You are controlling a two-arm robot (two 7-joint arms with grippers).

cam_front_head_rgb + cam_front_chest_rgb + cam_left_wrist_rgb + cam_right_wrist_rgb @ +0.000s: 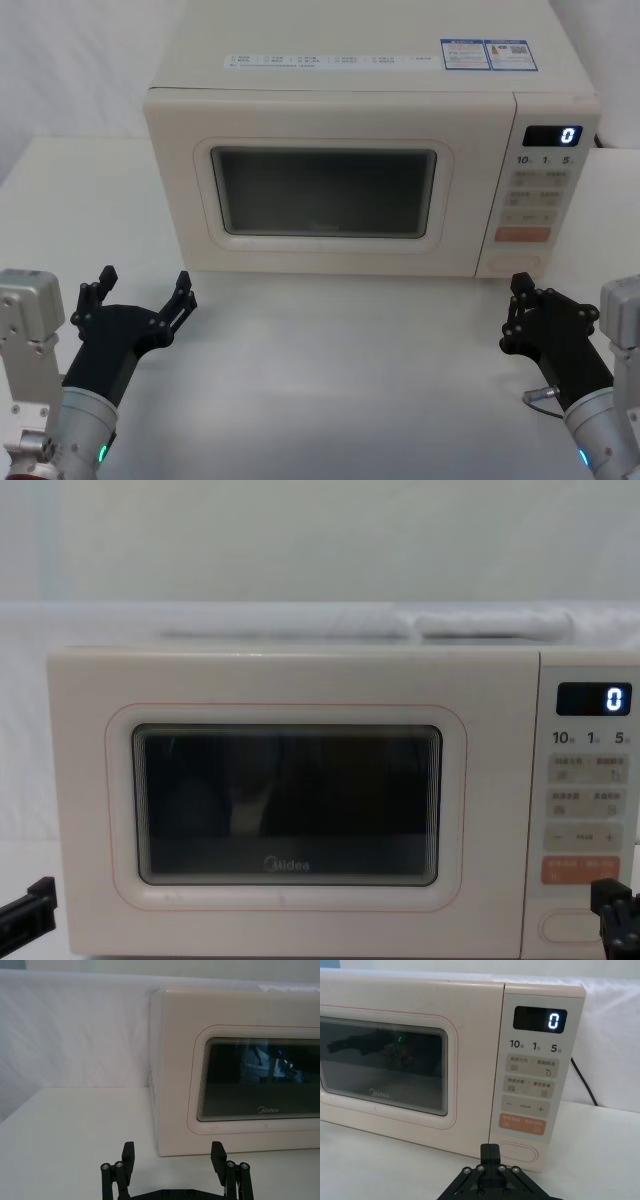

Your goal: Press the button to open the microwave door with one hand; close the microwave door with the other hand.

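Here the left gripper (143, 292) hangs low over the white table (330, 380) at the near left, its 2 black fingers spread wide with nothing between them. From the left wrist view, its fingertips (128, 1152) sit apart in front of the microwave's near left corner, and the ribbed vents on the oven's left side can be seen, which the head view hides.

Farther back in the middle stands the cream microwave (370, 100), boxy with softly rounded edges. The microwave door (310, 190) sits flush and closed, a smooth glossy panel with a dark rounded window ringed by a thin pinkish line; the chest view picks out the Midea logo (286, 864) under the glass.

To the right is the narrow control panel (538, 190), its display (540, 1020) reading 0. Below an orange key (522, 1123) lies the button (517, 1151), a wide cream oval with a raised rim, at the panel's bottom.

The right gripper (520, 300) hovers at the near right, just in front of the button and apart from it, its fingers pressed together and empty. A black cord (583, 1082) trails down behind the oven's right side.
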